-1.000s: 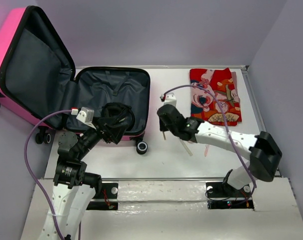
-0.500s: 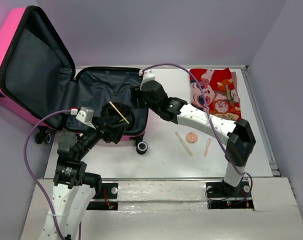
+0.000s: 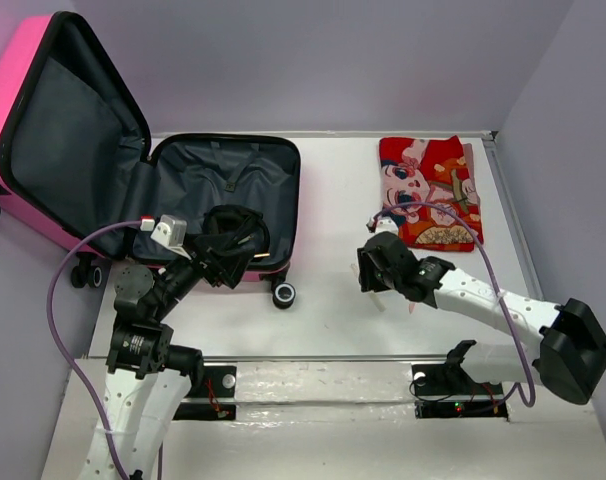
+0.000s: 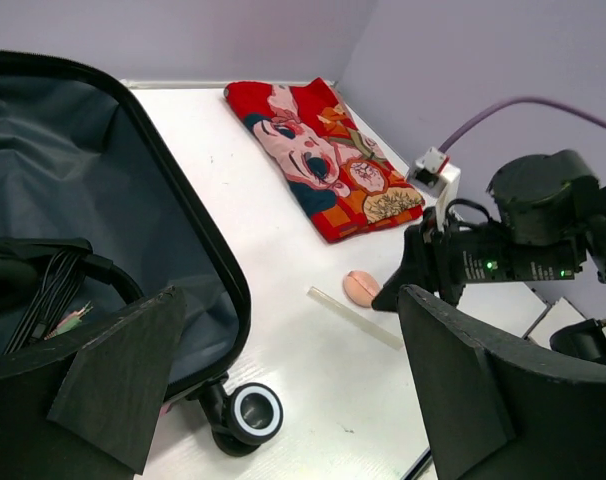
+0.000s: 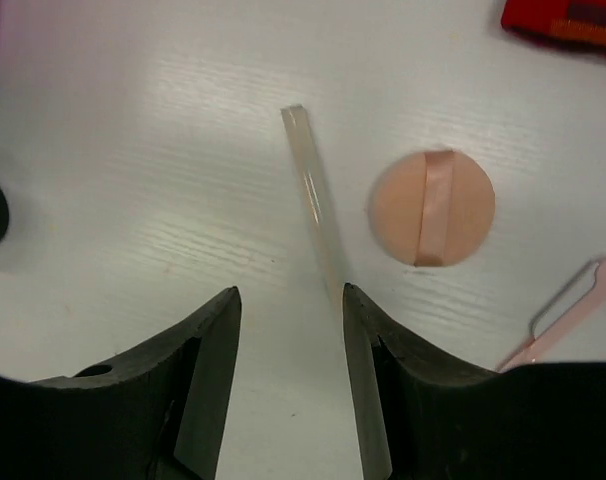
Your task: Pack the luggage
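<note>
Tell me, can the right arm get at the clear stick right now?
Probably yes: the right end effector hangs open just above the clear stick, which lies bare on the table, with the round puff beside it, apart.

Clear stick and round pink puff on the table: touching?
Apart. The right wrist view shows the clear stick and the pink puff side by side, with bare table between them.

- Left gripper [image 4: 291, 300] in the near foreground, its dark fingers spread wide.
- Open luggage [image 4: 103, 180] at left, grey-lined, with black cables [image 4: 43, 290] inside and a black wheel [image 4: 255, 408] at its near corner.
- Red printed cloth [image 4: 318, 160] lying flat on the far tabletop [image 4: 263, 250].
- Round pink puff [image 4: 361, 287] just beside a pale stick [image 4: 353, 318]; right gripper [image 4: 413, 275] low over them.
</note>
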### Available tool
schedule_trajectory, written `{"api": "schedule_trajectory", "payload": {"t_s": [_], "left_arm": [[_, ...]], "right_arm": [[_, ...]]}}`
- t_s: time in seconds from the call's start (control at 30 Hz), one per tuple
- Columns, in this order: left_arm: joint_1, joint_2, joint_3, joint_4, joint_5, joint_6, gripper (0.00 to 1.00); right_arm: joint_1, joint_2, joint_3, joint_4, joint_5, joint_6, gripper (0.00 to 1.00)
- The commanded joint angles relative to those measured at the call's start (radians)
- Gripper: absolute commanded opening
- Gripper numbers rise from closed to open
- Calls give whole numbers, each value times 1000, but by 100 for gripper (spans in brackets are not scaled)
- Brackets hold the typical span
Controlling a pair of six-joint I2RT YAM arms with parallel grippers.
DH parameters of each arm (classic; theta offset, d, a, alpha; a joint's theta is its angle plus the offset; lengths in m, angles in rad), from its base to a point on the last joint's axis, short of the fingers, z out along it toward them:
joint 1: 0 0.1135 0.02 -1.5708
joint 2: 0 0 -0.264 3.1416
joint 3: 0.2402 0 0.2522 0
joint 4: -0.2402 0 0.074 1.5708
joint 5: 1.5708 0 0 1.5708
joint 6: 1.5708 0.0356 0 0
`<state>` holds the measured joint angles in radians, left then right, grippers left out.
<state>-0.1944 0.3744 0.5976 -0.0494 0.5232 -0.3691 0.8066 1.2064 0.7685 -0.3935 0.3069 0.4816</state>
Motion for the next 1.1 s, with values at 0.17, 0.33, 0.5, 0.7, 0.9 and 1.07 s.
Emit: {"api": "schedule_trajectory", "payload": {"t_s": [0.17, 0.33, 0.5, 0.7, 0.9, 1.07], "left_arm": [[3, 4, -7, 43, 29, -8, 99], [3, 4, -7, 43, 32, -8, 99], [3, 4, -7, 42, 35, -8, 99], [3, 3, -7, 42, 37, -7, 99], [1, 6, -7, 43, 37, -7, 99], [1, 6, -7, 43, 38, -8, 99]], "right_arm": [[-61, 88, -12, -53, -104, -3, 49], [-70, 185, 6, -45, -120, -20, 44], [-70, 245, 32, -33, -143, -21, 39], [-70, 320, 60, -10, -175, -37, 17], [-70, 276, 64, -2, -163, -47, 7], [-70, 81, 122, 56, -261, -66, 7]]}}
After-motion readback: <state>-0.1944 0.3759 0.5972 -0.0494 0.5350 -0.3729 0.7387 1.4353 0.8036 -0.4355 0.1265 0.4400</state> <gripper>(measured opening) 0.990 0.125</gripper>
